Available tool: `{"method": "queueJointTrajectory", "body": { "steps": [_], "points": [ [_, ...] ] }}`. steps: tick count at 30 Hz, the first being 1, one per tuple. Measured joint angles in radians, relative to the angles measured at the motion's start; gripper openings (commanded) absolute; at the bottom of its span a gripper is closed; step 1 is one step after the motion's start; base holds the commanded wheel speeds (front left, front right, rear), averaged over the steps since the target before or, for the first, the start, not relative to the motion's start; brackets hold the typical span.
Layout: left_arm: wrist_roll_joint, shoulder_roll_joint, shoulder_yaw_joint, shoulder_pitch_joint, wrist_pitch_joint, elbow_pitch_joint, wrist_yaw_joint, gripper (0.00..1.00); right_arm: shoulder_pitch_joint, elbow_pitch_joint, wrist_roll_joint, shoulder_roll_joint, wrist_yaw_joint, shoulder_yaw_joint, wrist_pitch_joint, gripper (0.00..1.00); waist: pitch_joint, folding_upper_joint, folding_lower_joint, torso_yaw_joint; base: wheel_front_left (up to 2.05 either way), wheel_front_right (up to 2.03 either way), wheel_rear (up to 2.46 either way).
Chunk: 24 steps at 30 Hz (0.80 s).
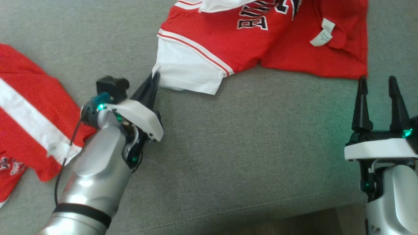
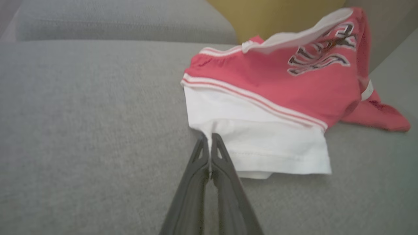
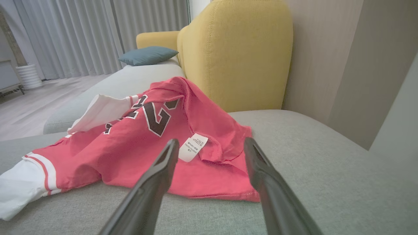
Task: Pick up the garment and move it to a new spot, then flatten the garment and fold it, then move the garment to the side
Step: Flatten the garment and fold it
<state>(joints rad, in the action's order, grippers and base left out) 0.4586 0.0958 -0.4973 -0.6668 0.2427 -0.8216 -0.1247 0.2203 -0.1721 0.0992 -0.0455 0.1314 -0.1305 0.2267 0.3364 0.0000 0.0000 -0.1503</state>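
Red garment (image 1: pixel 277 49), rumpled — L gripper (image 1: pixel 156 76) pinching its white sleeve (image 1: pixel 186 70); R gripper (image 1: pixel 377 81) spread.

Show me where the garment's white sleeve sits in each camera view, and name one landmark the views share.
Head view: the white sleeve lies upper centre, its corner pinched by the left end effector.
Left wrist view: the white sleeve is at centre, just right of the shut fingers.
Right wrist view: the white sleeve is at the lower left edge.
Shared landmark: the dark print on the red fabric.
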Motion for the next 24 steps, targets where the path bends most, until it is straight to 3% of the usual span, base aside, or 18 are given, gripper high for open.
{"method": "queueJointTrajectory", "body": {
  "steps": [9,14,24],
  "points": [
    [-0.035,-0.003,0.146,0.071,0.01,0.305,0.002,0.0,0.077,-0.177,0.086,0.0,0.0,-0.072,-0.049,1.0,-0.026,0.0,0.0,0.065,0.0,0.0,0.0],
    [-0.064,-0.013,0.168,0.161,0.01,0.369,0.001,0.0,0.142,-0.32,0.086,0.001,0.0,-0.123,-0.083,1.0,-0.021,0.0,0.0,0.092,0.0,0.0,0.0],
    [-0.089,-0.037,0.182,0.171,0.01,0.408,0.0,0.0,0.32,-0.613,0.016,0.0,0.0,-0.349,-0.078,1.0,0.001,0.0,0.0,0.134,0.0,0.0,0.0]
  ]
}}
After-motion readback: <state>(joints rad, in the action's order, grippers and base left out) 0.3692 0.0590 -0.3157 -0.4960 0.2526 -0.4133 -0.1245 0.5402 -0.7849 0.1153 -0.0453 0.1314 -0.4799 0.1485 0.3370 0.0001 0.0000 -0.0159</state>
